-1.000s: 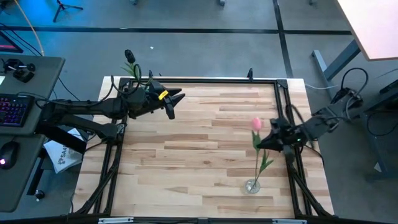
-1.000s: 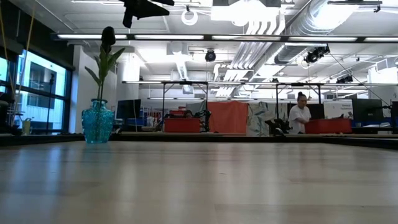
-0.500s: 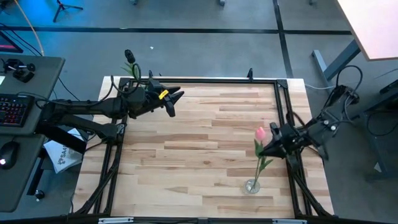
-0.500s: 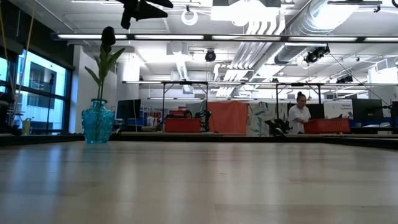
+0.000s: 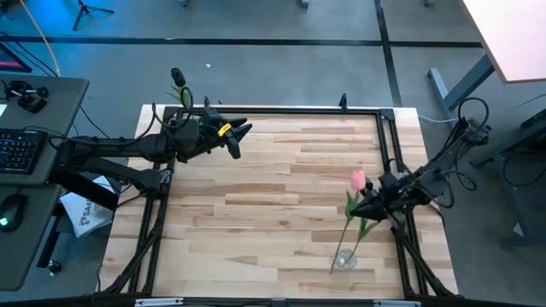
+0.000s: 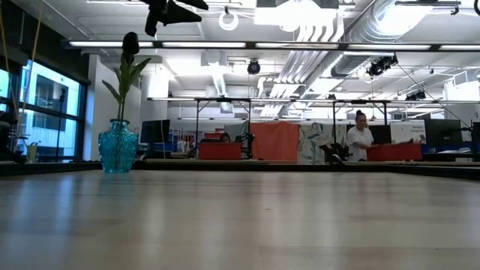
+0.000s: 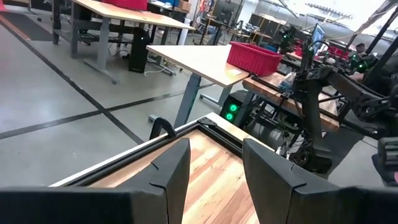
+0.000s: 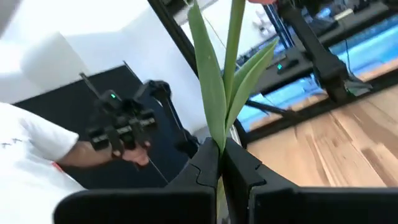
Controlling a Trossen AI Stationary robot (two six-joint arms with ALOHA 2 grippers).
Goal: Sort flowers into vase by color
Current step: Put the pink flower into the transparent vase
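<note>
In the high view the right gripper (image 5: 365, 205), at the lower right of the frame near the table's right edge, has moved a little down the frame toward the vase over the last second, and the pink tulip (image 5: 357, 180) it carries has come with it: a second ago the stem stood nearly straight above the clear glass vase (image 5: 345, 257), and now it leans, the head up and to the right of the vase while the stem foot runs down to the left edge of the glass. The right wrist view shows the fingers (image 8: 208, 163) pinched tight around the green stem (image 8: 234, 37) and its leaves, so the flower is not yet released. Whether the stem foot sits inside the vase mouth or just beside it cannot be told from above. The tilt suggests the arm is steering the stem into the narrow opening, and the pink flower's placement looks close to done but not finished. The left gripper (image 5: 235, 141) has kept its place at the upper left of the frame, above the table's far left corner, its fingers (image 7: 171, 168) set apart with nothing between them. Just beyond that corner the dark tulip (image 5: 177, 77) stands in the blue vase (image 6: 118, 148), unchanged; in the low view its near-black head rises at the upper left. That colour seems already sorted, leaving the pink one as the step in hand.
</note>
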